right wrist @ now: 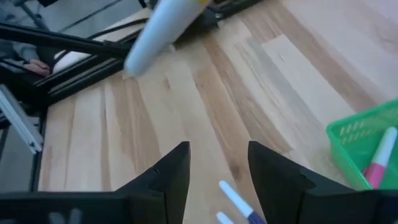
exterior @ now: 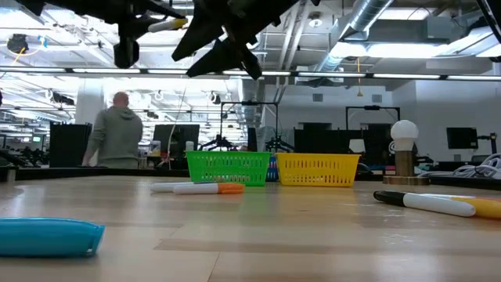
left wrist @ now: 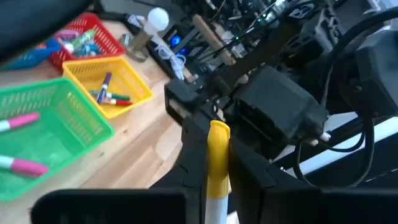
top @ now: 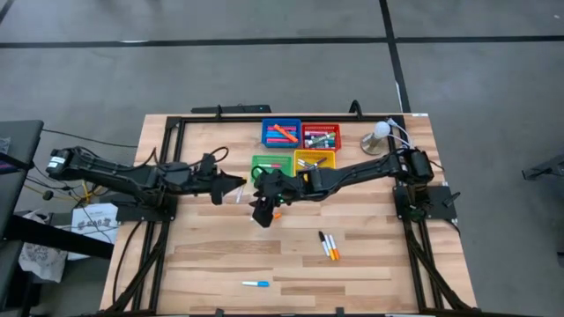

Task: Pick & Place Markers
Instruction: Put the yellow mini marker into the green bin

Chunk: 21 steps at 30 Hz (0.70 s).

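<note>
Two end effectors meet mid-desk (top: pixel 352 264): left end effector (top: pixel 240 186) clamps a yellow-capped marker (left wrist: pixel 217 163); right end effector (right wrist: pixel 217 163) hangs above, fingers parted, empty

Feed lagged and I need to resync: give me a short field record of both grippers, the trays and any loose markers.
left gripper: raised, left of the green tray; jaws shut on a yellow-capped marker
right gripper: in front of the green tray; jaws open, empty
trays: blue tray and red tray behind, green and yellow tray in front; all hold markers
loose markers: orange-capped marker by the right gripper, pair of markers, blue marker
</note>
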{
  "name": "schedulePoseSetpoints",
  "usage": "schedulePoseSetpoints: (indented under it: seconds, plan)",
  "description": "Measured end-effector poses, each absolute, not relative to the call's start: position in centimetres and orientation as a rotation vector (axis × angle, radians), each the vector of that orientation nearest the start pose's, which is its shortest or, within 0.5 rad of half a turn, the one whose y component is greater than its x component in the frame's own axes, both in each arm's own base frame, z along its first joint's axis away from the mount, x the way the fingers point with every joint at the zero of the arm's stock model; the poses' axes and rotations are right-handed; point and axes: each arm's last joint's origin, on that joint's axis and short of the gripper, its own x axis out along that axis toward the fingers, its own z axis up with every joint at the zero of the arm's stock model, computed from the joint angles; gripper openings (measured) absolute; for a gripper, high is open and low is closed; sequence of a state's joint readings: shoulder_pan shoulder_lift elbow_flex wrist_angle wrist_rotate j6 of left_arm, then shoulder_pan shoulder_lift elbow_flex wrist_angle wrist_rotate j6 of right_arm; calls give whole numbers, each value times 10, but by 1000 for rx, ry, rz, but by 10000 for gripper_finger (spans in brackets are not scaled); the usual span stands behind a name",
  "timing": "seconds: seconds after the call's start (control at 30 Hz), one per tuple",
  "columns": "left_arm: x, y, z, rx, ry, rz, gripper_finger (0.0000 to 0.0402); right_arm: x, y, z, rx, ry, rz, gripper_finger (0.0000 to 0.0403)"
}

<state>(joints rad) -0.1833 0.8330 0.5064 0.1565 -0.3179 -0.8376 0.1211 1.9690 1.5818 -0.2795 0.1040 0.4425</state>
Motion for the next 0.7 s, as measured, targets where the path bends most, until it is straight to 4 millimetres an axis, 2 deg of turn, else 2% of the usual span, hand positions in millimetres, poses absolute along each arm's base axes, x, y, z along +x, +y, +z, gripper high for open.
schedulePoseSetpoints:
  seconds: [0.37,0.57,0.7]
  plan:
    - [188,-26,264,-745,70,181,45,450,54,257,379,584,-39,124]
    - [198,-27,266,-717,8,160,45,451,50,258,420,596,64,111]
    - [204,-30,262,-699,27,123,44,451,47,259,459,607,155,109]
